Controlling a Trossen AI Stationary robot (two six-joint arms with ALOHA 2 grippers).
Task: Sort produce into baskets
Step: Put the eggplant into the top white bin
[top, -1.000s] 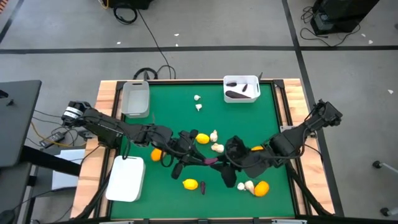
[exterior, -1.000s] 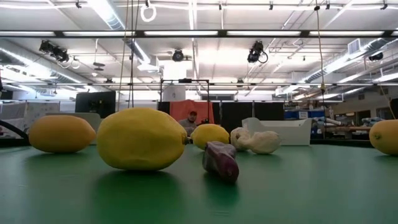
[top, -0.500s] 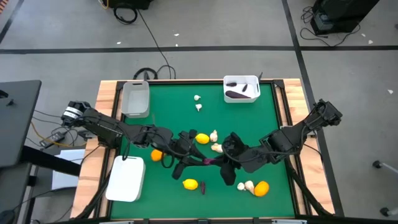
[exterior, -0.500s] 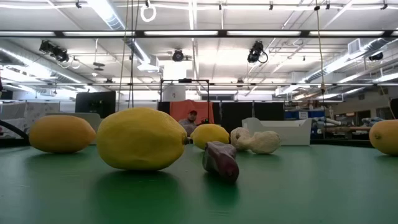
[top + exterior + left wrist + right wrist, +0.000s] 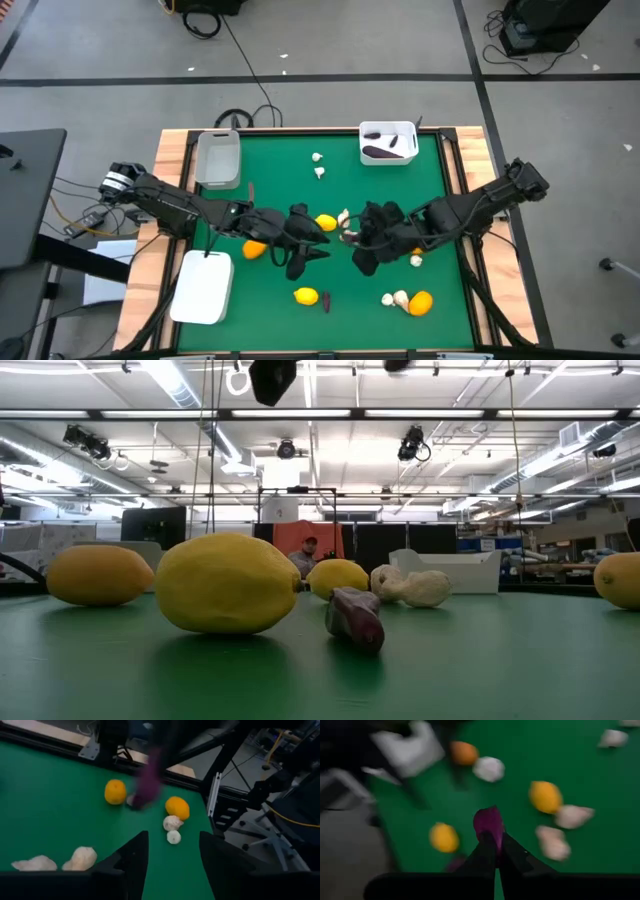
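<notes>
My right gripper (image 5: 357, 240) is over the middle of the table, shut on a dark purple eggplant piece (image 5: 489, 822). The piece also shows blurred in the left wrist view (image 5: 147, 780). My left gripper (image 5: 305, 252) is open and empty just left of it, fingers apart (image 5: 172, 845). Lemons (image 5: 325, 222) (image 5: 306, 295), oranges (image 5: 253, 248) (image 5: 420, 302), garlic bulbs (image 5: 344, 216) (image 5: 394, 298) and a small purple piece (image 5: 326, 299) lie on the green mat. The far white basket (image 5: 388, 131) holds eggplant pieces. My right gripper pinches one end of the eggplant piece (image 5: 490, 834) between its two fingertips (image 5: 512, 852). The rest of the piece sticks out past the fingers. It is lifted clear of the mat.
A greyish translucent basket (image 5: 218, 158) stands at the far left. A white basket (image 5: 203, 287) sits at the near left, on the mat's left edge. Two garlic bulbs (image 5: 318, 165) lie near the far edge. In the low view a lemon (image 5: 228, 582) and the small purple piece (image 5: 355, 617) are closest.
The eggplant piece spanned between both grippers; now only my right gripper has it. My right gripper has gone down and toward the far edge with it. My left gripper has moved a little toward the table's far edge and tipped.
</notes>
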